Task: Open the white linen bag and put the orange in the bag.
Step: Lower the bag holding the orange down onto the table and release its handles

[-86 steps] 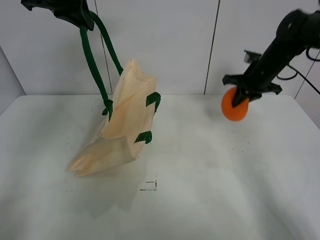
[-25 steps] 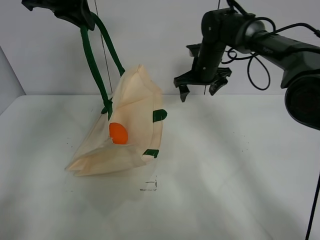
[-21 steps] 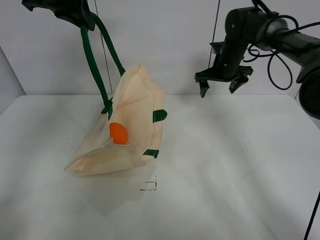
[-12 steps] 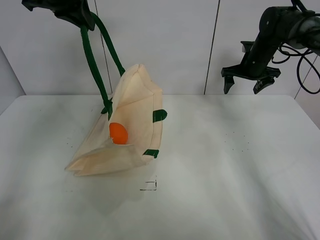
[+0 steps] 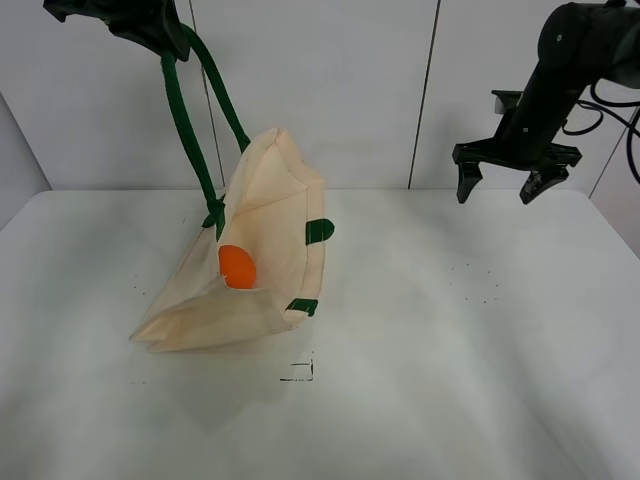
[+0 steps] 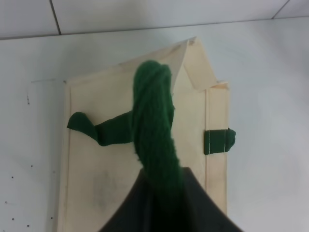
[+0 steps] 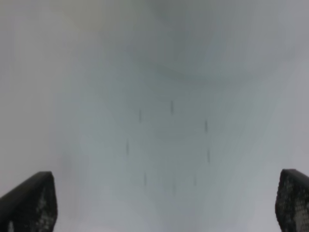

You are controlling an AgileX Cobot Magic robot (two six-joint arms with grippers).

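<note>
My left pincer (image 5: 168,42) is clenched on the green straps (image 5: 185,120) of the cloth bag (image 5: 265,225), high above the far left corner of the counter (image 5: 450,350). In the left wrist view the straps (image 6: 153,125) run bunched together out of my grip (image 6: 164,208) down to the bag (image 6: 96,169) below. The bag hangs tilted, its top lifted and its bottom resting on the left half of the counter, nearer the far edge than the near one. Its mouth gapes toward the near side, and the orange (image 5: 237,267) sits inside, low in the opening. Two green tabs (image 5: 319,230) show on the bag's right side. My right pincer (image 5: 497,190) is released, jaws spread wide and holding nothing, above the far right corner, well apart from the bag. Its wrist view shows both fingertips (image 7: 29,203) over bare counter.
</note>
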